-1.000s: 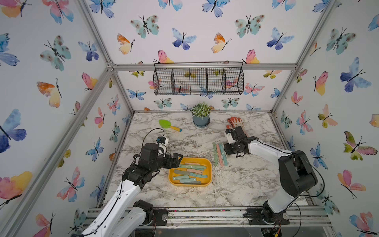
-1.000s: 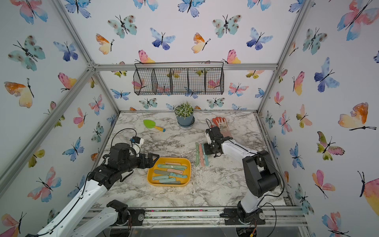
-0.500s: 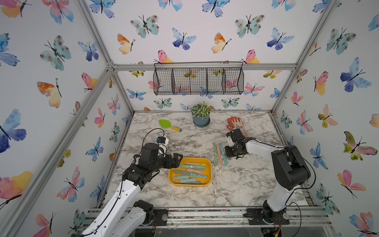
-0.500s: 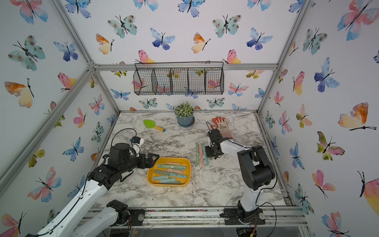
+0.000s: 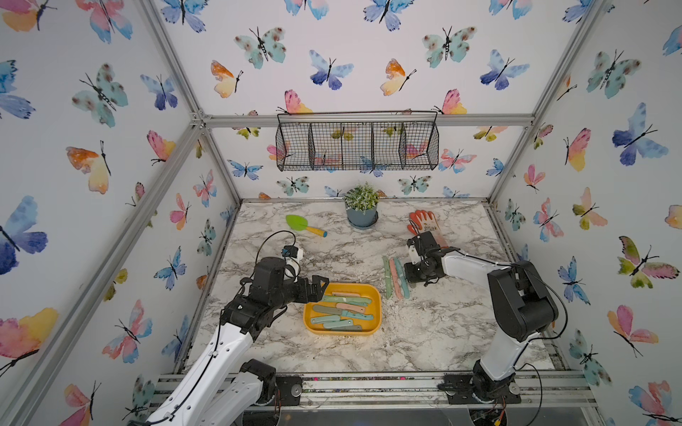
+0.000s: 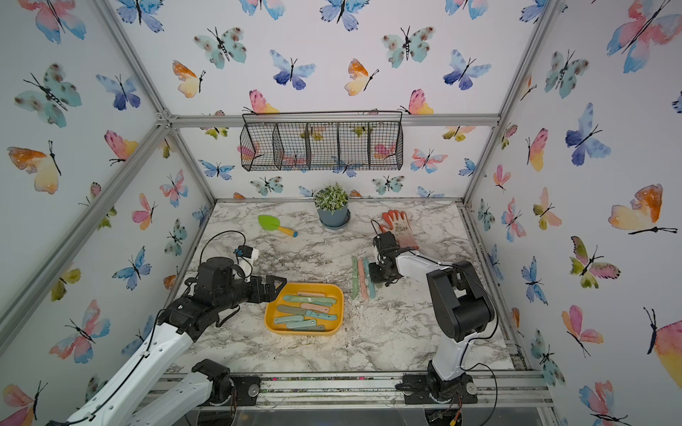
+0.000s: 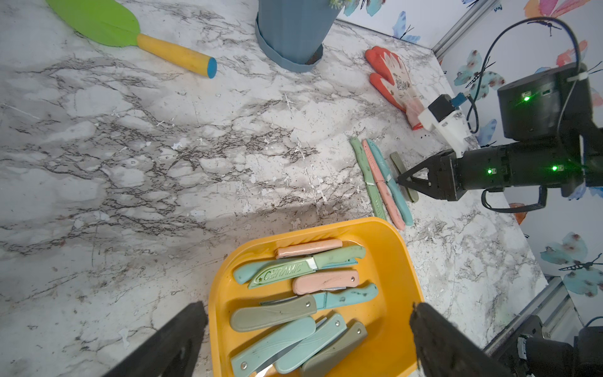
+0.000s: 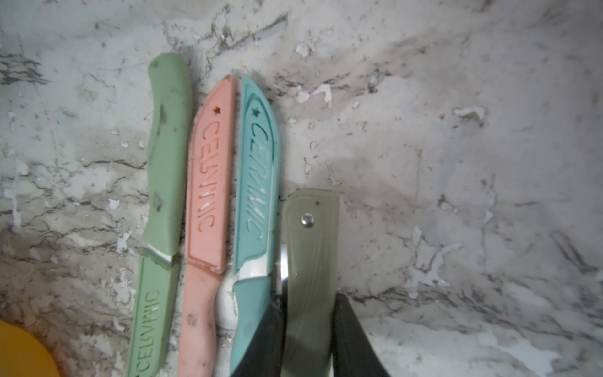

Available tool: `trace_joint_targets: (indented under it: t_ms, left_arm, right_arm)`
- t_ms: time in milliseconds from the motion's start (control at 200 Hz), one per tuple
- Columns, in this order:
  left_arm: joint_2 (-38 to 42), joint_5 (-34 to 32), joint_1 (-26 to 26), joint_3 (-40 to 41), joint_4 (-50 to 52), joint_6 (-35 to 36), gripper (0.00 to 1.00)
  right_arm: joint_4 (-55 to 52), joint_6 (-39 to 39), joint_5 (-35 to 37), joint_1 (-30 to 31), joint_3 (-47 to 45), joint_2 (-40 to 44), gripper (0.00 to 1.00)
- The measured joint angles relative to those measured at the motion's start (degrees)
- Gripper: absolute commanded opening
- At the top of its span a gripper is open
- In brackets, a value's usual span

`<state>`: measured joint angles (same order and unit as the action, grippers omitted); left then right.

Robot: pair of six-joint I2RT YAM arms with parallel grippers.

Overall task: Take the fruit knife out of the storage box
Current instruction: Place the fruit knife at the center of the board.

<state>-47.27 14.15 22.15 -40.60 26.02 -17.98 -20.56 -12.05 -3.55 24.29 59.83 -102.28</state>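
The storage box (image 5: 377, 313) (image 6: 341, 306) (image 7: 401, 261) is a yellow-orange tray on the marble with several fruit knives in it, some folding and some sheathed. My left gripper (image 5: 319, 286) (image 7: 308, 313) hovers open at its left rim, with nothing between the fingers. Right of the tray, my right gripper (image 5: 406, 274) (image 8: 308, 300) is shut on an olive folding fruit knife (image 8: 310, 248) (image 7: 396, 161). It holds the knife low beside a teal knife (image 8: 257, 182). I cannot tell whether the olive knife rests on the marble.
Green (image 8: 166, 163), pink (image 8: 210, 169) and teal sheathed knives lie side by side right of the tray. At the back are a green trowel (image 5: 304, 225), a potted plant (image 5: 361, 206) and an orange glove (image 5: 424, 221). A wire basket (image 5: 356, 144) hangs on the back wall.
My right arm has folded its elbow inward, and its gripper has lowered slightly with the olive knife. The left arm has not moved.
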Motion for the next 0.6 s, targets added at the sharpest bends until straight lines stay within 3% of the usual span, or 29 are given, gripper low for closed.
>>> trace_joint_targets:
  t_ms: [220,601]
  left_arm:
    - [0.2,-0.3,0.0,0.0,0.0,0.0,0.98]
    - [0.3,-0.8,0.0,0.0,0.0,0.0,0.98]
  right_arm:
    - [0.0,-0.4,0.0,0.0,0.0,0.0,0.32]
    - [0.0,-0.4,0.0,0.0,0.0,0.2,0.32]
